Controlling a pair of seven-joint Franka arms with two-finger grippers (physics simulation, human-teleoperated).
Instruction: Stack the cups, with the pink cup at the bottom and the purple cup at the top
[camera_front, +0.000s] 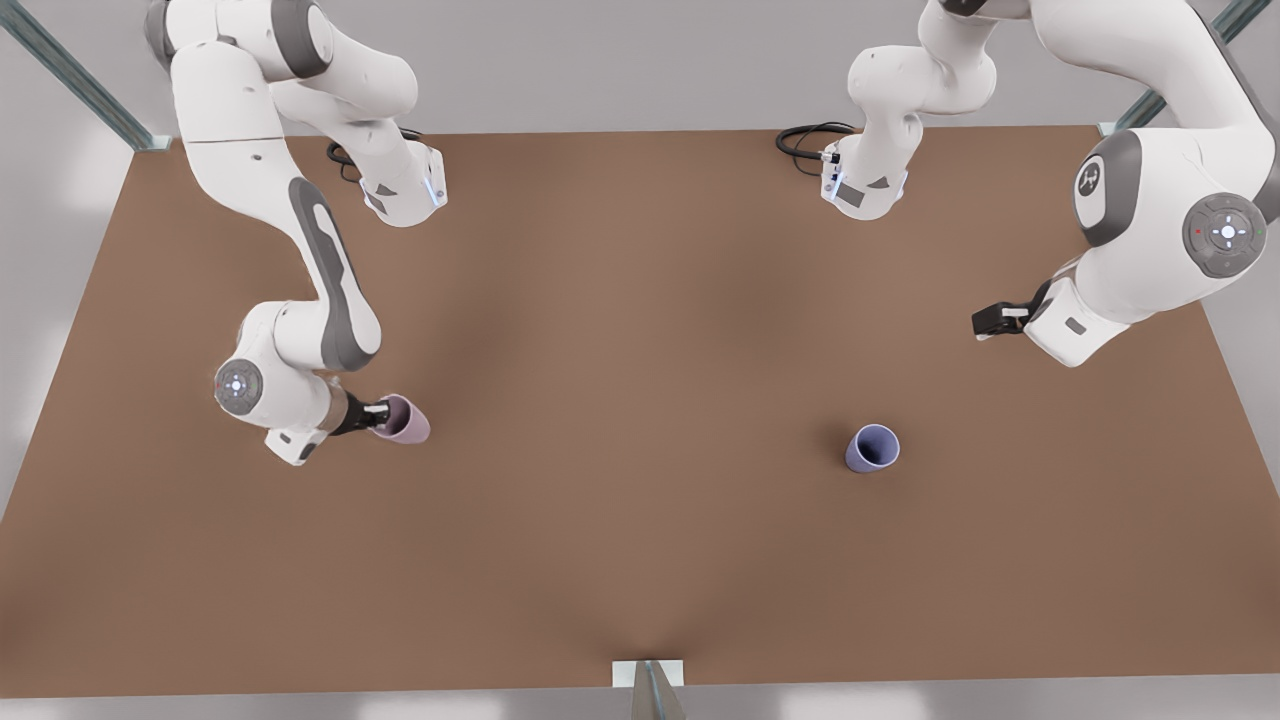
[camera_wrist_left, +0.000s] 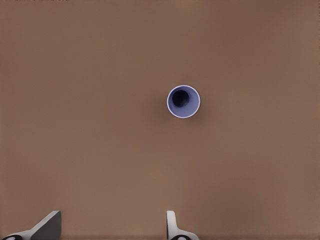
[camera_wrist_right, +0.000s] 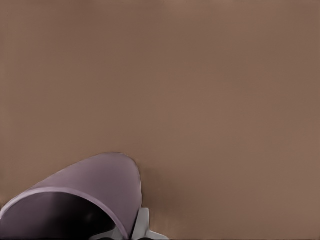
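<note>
Pale dusty pink-mauve cup (camera_front: 405, 420), darker inside; periwinkle-purple cup (camera_front: 872, 448), dark blue inside, pale rim. Plain brown table (camera_front: 640, 560). White arms (camera_front: 300, 250) with grey panels, black fingers.

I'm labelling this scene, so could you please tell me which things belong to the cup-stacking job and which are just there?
Part of the job:
- pink cup, held in the right gripper
- purple cup, upright on the table, untouched
- left gripper, open, waiting apart from the purple cup

Just there:
- brown table
- black cables at the far edge
</note>
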